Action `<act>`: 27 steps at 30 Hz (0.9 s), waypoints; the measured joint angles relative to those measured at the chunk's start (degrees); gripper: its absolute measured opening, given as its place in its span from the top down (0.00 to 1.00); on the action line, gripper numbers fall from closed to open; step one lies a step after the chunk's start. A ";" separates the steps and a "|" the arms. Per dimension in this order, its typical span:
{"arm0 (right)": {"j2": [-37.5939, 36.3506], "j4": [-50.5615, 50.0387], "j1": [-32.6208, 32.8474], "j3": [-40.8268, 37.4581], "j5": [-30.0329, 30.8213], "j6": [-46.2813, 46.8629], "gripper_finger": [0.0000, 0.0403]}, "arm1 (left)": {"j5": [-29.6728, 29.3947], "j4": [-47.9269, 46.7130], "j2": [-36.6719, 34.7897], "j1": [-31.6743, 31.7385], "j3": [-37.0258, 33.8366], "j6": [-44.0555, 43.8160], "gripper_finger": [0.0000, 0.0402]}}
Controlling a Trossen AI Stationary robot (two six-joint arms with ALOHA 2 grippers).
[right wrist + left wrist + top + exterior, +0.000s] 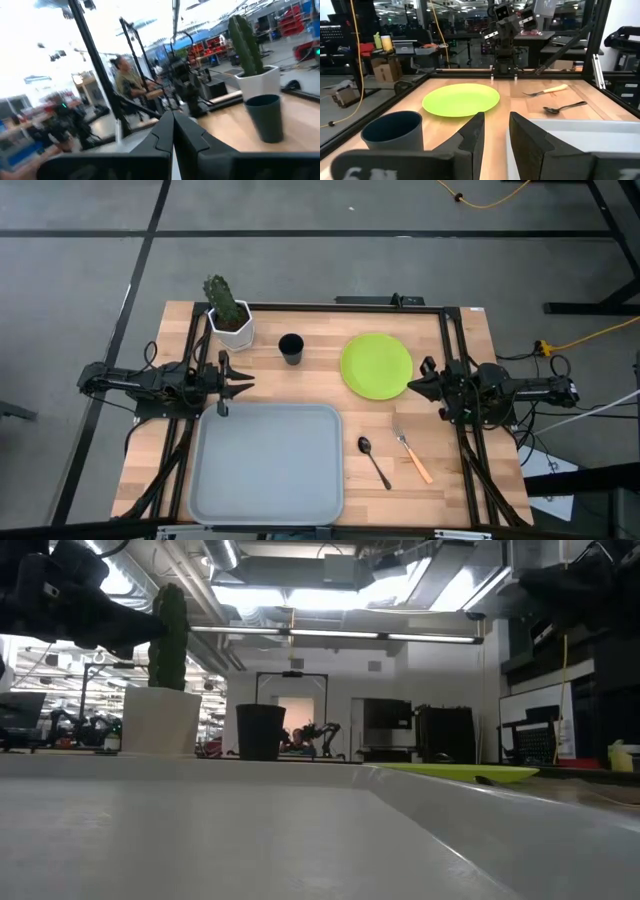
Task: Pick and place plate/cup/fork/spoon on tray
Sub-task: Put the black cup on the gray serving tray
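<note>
The lime-green plate [376, 365] lies flat on the table at the far right and also shows in the left wrist view [461, 99]. The black cup [291, 348] stands upright to its left. The dark spoon [374, 460] and the orange-handled fork [411, 455] lie side by side to the right of the light-grey tray [265, 463], which sits at the near middle. My left gripper [240, 385] hovers open and empty above the tray's far left corner. My right gripper [410, 385] is shut and empty at the plate's right edge.
A white hexagonal pot with a cactus [229, 315] stands at the far left, beside the cup. Black frame rails run along the table's left, right and far edges. A person [127, 80] shows in the room beyond the table.
</note>
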 joint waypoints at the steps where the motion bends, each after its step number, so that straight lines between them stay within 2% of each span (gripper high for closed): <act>1: 0.30 0.49 0.04 0.00 -1.07 0.99 0.97 | -0.04 -0.01 0.00 0.00 0.00 0.06 0.79; 5: 2.09 1.70 0.82 0.00 -9.05 1.88 0.97 | -1.90 0.19 0.00 0.00 0.00 8.44 0.79; 8: 4.26 2.31 2.96 0.00 -9.26 7.31 0.97 | -6.53 2.52 0.00 0.00 0.00 11.87 0.79; 11: 7.40 4.27 6.09 -0.02 -3.17 9.83 0.97 | -9.77 3.94 -0.01 0.00 0.00 14.20 0.79; 15: 13.29 12.64 9.93 -0.02 6.27 8.13 0.97 | -13.40 3.93 0.00 0.00 0.00 16.20 0.79; 17: 17.37 18.63 11.27 -0.02 8.61 4.44 0.97 | -14.98 4.03 0.00 0.00 0.00 15.06 0.79; 20: 23.97 34.11 11.63 -0.02 12.71 -8.50 0.97 | -17.13 5.21 0.00 0.00 0.00 13.57 0.79; 23: 30.04 50.09 11.02 1.09 13.79 -21.40 0.97 | -17.57 10.57 0.00 0.00 0.00 11.41 0.79; 25: 33.22 54.27 10.95 3.29 13.21 -28.55 0.97 | -16.01 15.59 0.00 0.02 0.00 10.26 0.79; 27: 35.87 54.14 10.95 6.33 13.07 -35.07 0.97 | -13.46 21.27 0.00 0.00 0.00 11.87 0.79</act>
